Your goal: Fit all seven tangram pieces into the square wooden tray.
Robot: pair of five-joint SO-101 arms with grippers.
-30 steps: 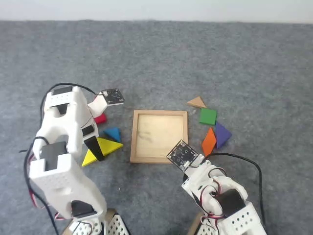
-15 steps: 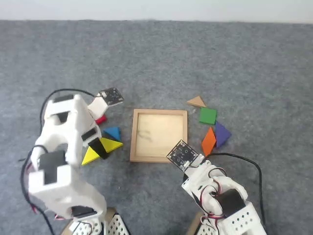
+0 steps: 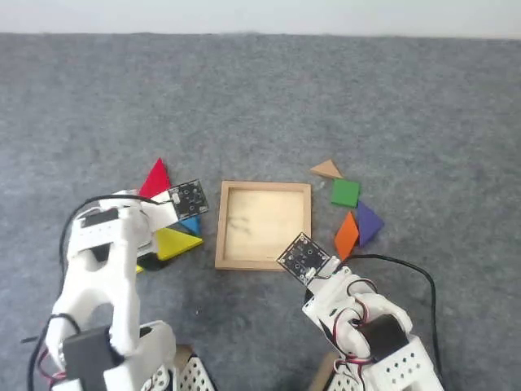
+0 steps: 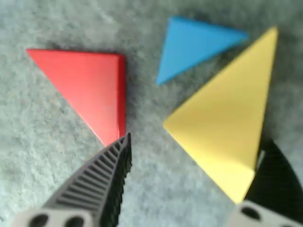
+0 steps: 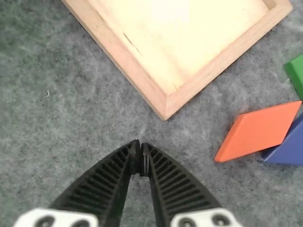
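High view: square wooden tray point(image 3: 221, 228) sits mid-worktop point(image 3: 260, 98). Red triangle point(image 3: 155, 180), blue triangle point(image 3: 191, 224) and yellow triangle point(image 3: 175, 242) lie on its left-arm side. Tan triangle point(image 3: 327, 169), green square point(image 3: 345, 193), orange parallelogram point(image 3: 347, 235) and purple triangle point(image 3: 370, 222) lie opposite.
Left wrist view: left claw point(image 4: 199, 146) spread over the yellow triangle's corner, red triangle just beside one jaw.
Right wrist view: right claw point(image 5: 140, 151) pressed together, holding nothing, near a tray corner.

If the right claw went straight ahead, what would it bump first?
Probably the near corner of the wooden tray; the shut right gripper points at it across bare carpet.
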